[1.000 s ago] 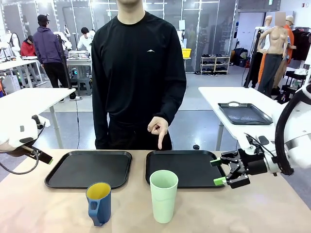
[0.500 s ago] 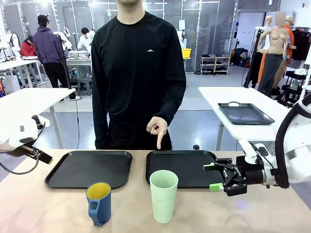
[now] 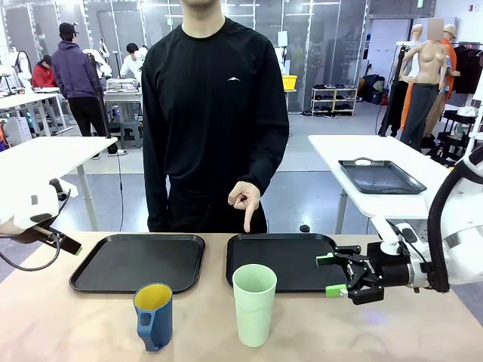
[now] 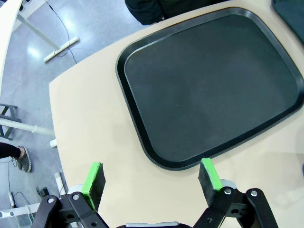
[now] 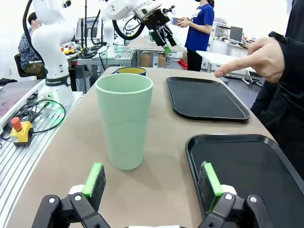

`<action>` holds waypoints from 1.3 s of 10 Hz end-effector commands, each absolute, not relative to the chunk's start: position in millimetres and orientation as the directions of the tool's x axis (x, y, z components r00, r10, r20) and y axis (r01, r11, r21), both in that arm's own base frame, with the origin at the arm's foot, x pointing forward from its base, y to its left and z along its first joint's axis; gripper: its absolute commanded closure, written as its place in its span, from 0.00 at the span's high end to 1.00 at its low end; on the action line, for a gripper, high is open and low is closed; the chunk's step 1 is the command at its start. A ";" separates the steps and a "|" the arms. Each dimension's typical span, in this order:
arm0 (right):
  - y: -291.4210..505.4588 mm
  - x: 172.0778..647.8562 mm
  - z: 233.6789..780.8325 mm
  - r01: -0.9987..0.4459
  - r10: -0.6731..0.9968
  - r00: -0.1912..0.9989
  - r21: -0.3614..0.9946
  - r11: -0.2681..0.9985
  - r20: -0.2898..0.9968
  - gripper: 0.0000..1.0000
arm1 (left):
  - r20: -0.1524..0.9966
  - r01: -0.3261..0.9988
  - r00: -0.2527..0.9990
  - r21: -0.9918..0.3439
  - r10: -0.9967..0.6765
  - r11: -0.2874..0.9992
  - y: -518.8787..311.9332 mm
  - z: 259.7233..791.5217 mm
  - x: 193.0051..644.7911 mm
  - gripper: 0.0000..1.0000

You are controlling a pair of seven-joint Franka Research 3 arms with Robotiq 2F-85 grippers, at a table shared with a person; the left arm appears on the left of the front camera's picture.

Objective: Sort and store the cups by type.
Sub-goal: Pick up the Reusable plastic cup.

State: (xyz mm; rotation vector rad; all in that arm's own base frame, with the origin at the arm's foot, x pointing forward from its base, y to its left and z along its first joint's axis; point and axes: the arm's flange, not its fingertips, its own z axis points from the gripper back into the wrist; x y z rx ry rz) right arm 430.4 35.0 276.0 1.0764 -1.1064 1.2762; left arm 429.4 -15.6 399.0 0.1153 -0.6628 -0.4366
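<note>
Plainly the right hand (image 3: 329,274) hangs wide open and empty, the tumbler (image 3: 254,303) just ahead of its fingers, the mug (image 3: 154,314) beyond. The left hand (image 4: 151,178), open and empty too, hovers near a tray's (image 4: 121,71) edge.

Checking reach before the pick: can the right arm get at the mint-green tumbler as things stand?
Probably yes. The right tool is open, beside the mint-green tumbler, with bare table between them; the blue mug stands on the tumbler's other side.
</note>
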 end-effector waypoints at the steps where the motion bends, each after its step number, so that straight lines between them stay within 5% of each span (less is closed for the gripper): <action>1: 49.4 428.6 267.8 -1.000 0.124 -0.009 -0.006 -0.020 0.992 1.00 | 0.570 0.356 0.699 0.246 -0.432 0.901 -14.6 399.3 429.6 1.00; 13: 158.8 414.3 214.8 -0.996 0.069 0.006 0.012 -0.090 0.998 1.00 | 0.570 0.356 0.699 0.246 -0.432 0.901 -14.6 399.3 429.6 1.00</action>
